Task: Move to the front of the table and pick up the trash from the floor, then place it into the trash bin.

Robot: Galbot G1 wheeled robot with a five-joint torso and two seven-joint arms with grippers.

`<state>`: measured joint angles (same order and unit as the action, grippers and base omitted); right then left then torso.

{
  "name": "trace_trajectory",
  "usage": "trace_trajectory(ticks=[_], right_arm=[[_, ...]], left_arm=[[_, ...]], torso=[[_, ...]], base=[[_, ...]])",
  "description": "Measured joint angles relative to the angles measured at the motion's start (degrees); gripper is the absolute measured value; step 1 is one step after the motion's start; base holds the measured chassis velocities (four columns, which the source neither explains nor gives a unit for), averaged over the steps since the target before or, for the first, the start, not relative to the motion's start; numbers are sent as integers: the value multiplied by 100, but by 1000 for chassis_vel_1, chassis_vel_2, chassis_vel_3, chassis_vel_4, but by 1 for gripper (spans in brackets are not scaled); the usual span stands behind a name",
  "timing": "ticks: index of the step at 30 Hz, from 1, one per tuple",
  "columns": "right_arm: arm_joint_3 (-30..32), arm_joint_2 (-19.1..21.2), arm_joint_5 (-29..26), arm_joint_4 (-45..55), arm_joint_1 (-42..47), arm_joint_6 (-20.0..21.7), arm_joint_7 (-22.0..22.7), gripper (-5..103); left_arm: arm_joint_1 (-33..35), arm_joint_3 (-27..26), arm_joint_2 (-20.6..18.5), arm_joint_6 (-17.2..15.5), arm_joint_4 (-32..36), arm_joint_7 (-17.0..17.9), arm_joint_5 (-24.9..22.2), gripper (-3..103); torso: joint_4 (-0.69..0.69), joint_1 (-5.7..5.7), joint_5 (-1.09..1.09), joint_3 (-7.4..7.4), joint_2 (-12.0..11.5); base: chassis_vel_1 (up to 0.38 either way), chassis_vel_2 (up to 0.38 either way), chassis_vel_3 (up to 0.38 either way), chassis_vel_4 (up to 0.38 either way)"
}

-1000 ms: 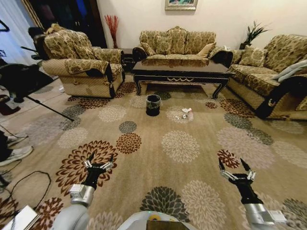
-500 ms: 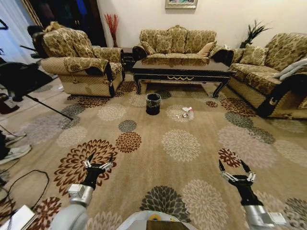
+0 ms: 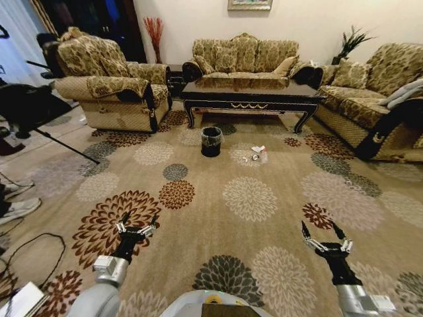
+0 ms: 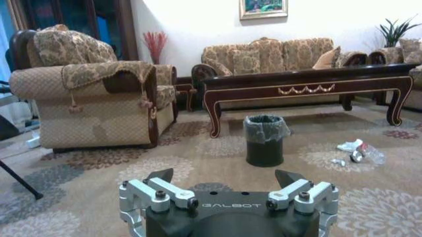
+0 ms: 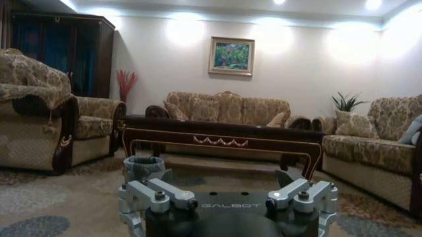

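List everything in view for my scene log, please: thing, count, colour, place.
table: one, dark wood with gold trim, before the far sofa.
bin: one, black with clear liner, on the carpet in front of the table.
trash: a few scraps, white with red, on the carpet to the bin's right.
floor: beige carpet with brown, grey and cream medallions.
sofas: three, patterned gold-brown, around the table.
painting: one, green, on the far wall.
plant: one, green, far right corner.
left gripper: open, low above the carpet, near left.
right gripper: open, low above the carpet, near right.
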<state>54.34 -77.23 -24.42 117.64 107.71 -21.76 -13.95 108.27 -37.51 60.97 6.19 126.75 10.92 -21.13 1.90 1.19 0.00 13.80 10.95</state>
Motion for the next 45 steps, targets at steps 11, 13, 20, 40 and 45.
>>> trace_trajectory(ticks=[11,13,20,40,45], right_arm=[[-1,-12,-18,-7,4,13,-14,100],[-2,-14,-14,-13,0,19,-12,100],[-10,-18,-12,-42,-14,24,-9,100],[-9,-19,-45,-82,-6,36,-158,100],[-6,-13,-45,-84,-20,38,-156,100]], left_arm=[[19,5,6,24,-17,-32,0,100],[19,5,6,26,-25,-33,0,100],[11,10,6,33,-51,-36,5,100],[-12,47,41,64,-96,-5,37,100],[-27,47,56,152,-130,-4,55,100]], torso=[[0,-60,0,-178,-239],[0,-79,0,-212,-291],[0,-105,0,-332,-437],[-1,-118,0,-766,-898],[6,-118,1,-833,-959]], base=[[0,0,0,0],[0,0,0,0],[0,0,0,0],[-36,49,40,-42],[-146,156,145,-138]])
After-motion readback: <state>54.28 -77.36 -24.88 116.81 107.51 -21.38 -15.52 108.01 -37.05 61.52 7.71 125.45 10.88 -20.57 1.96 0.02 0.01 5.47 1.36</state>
